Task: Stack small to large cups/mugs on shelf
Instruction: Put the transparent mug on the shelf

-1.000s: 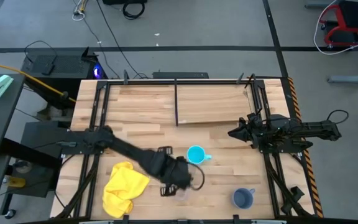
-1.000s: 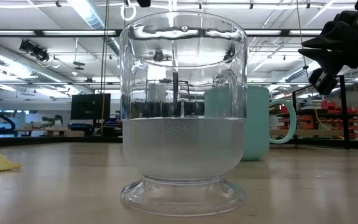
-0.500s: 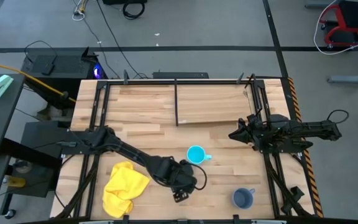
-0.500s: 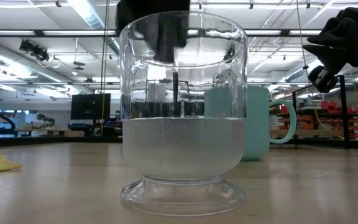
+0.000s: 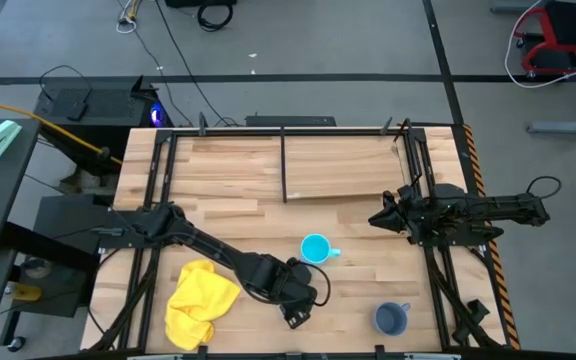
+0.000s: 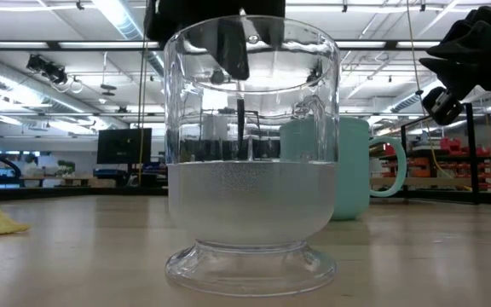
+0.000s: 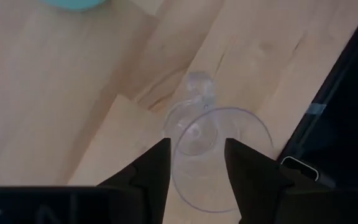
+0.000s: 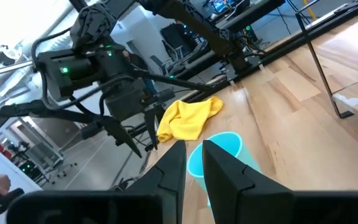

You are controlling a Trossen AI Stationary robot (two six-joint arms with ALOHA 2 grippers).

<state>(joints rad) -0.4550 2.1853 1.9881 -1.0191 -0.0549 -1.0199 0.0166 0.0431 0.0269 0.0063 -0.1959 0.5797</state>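
The small clear cup (image 6: 250,145) stands upright on its foot near the table's near edge. My left gripper (image 5: 293,306) is open right above it. In the left wrist view (image 7: 197,144) its fingers stand about one side of the cup's rim (image 7: 174,163). The cyan mug (image 5: 315,248) stands upright just beyond the cup. The grey-blue mug (image 5: 391,318) stands at the near right. The shelf board (image 5: 343,165) lies at the far middle with its black upright (image 5: 284,165). My right gripper (image 5: 376,216) waits at the right, its fingers a narrow gap apart, holding nothing. My left gripper comes at the clear cup from above, pointing down. One dark finger (image 6: 233,51) shows through the glass below the level of the rim. I cannot tell whether either finger touches the cup's wall. The cup stands on the table.
A crumpled yellow cloth (image 5: 200,298) lies at the near left, beside the left arm. Black frame rails (image 5: 158,190) run along the table's left and right sides. Bare tabletop lies between the cyan mug and the shelf.
My left gripper has come down over the clear cup from above. One second ago it was out of the low view; now a finger reaches below the cup's rim. The cup has stayed where it was.
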